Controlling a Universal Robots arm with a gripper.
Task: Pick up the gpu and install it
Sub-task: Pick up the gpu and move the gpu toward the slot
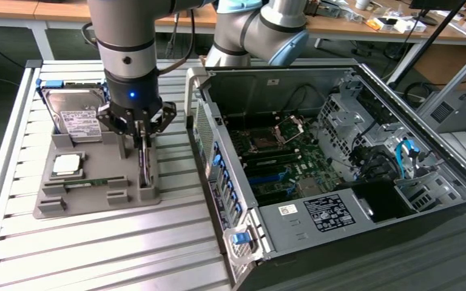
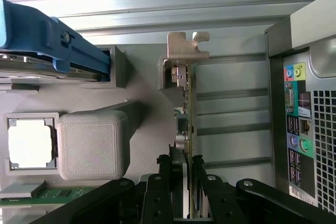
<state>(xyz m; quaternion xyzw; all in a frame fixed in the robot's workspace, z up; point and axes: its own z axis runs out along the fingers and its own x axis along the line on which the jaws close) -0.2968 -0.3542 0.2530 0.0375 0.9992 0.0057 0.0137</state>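
The gpu [image 1: 144,165] stands on edge in a slot at the exterior view's right side of the grey parts tray [image 1: 95,206]. In the wrist view the gpu [image 2: 187,103] appears edge-on as a thin card, with its silver end bracket [image 2: 184,48] at the far end. My gripper [image 1: 141,142] hangs straight down over it. One black finger presses each face of the card, so the gripper [image 2: 182,163] is shut on the gpu. The card's lower edge still seems to sit in the tray slot.
The tray also holds a silver hard drive [image 1: 75,112] in a blue carrier [image 2: 47,40], a processor [image 1: 67,163] and a green memory stick [image 1: 91,182]. The open computer case [image 1: 338,163] lies to the exterior view's right on the slatted metal table [image 1: 95,254]; its rear panel [image 2: 304,129] is close beside the card.
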